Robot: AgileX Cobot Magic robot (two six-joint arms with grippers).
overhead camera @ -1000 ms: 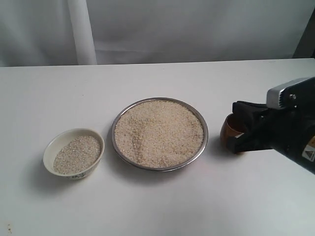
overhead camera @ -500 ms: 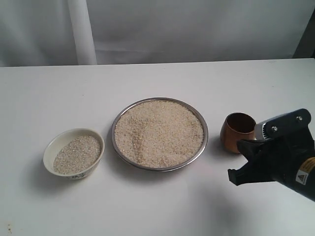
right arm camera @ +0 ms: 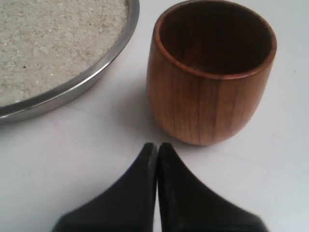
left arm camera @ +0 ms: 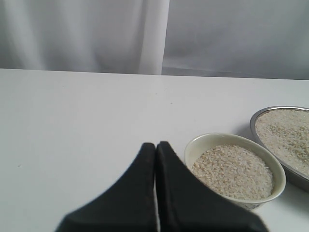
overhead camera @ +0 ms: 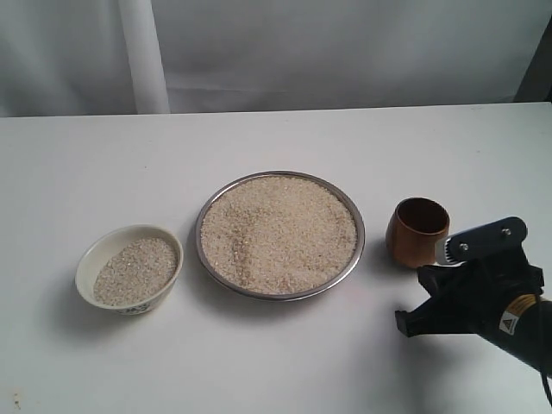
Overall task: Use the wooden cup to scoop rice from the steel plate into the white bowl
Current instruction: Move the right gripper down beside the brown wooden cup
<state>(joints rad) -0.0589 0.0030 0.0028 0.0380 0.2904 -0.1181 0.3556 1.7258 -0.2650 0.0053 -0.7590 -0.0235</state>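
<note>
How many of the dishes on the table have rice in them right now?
2. The white bowl at the left is partly filled, and the steel plate in the middle is full. The wooden cup beside it looks empty.

Soft, even light fills all three views; the white surface (overhead camera: 276, 362) reads bright, nearly washed out; faint, blurry-edged shadows lie beside the white bowl (overhead camera: 97, 252) and the steel plate (overhead camera: 279, 297); the wooden cup (right arm camera: 210, 96) carries a mild sheen; the left claw (left arm camera: 155, 145) and the right claw (right arm camera: 157, 146), black and close to the lens, lose sharpness at their bases.
</note>
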